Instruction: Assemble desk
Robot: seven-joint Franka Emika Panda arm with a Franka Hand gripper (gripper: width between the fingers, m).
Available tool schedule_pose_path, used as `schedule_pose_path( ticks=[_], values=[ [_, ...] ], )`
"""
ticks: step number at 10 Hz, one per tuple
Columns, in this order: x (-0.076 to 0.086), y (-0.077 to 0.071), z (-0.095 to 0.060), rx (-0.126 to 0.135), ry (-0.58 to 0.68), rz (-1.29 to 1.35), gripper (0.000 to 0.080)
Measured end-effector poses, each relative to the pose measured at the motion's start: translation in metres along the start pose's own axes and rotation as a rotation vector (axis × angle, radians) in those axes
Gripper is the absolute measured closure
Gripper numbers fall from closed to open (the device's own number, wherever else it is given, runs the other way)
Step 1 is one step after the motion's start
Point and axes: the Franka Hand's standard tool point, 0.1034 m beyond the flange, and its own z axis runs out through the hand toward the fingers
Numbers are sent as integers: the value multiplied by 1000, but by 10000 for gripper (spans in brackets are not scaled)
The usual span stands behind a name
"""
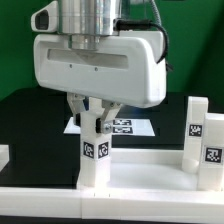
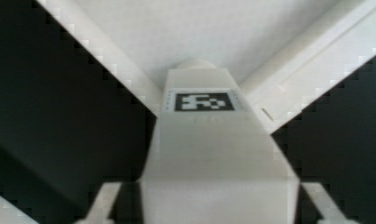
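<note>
A white robot arm hangs over a black table, its broad glossy wrist housing filling the upper middle of the scene. Below it the gripper (image 1: 94,124) points straight down with its two pale fingers closed around the top of a white square-section leg (image 1: 95,160), which stands upright and carries a black-and-white tag near its upper end. In the wrist view the same leg (image 2: 210,150) rises between the pale fingertips (image 2: 107,203), one on each side, tag facing the camera. The leg's foot meets the white tabletop slab (image 1: 140,176), which lies flat across the front of the scene with a raised rim. Toward the exterior view's right, another leg (image 1: 197,125) stands upright, and just beside it a further tagged leg (image 1: 213,158) stands nearer the camera. Behind the gripper, the marker board (image 1: 135,127) lies flat on the table, partly hidden by the fingers.
</note>
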Motion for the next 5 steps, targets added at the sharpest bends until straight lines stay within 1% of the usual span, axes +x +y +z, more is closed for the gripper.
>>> schedule_pose_path(
  ticks=[1, 5],
  values=[
    [0, 0, 0, 2, -3, 145, 509],
    [1, 3, 0, -2, -18, 494, 509]
  ],
)
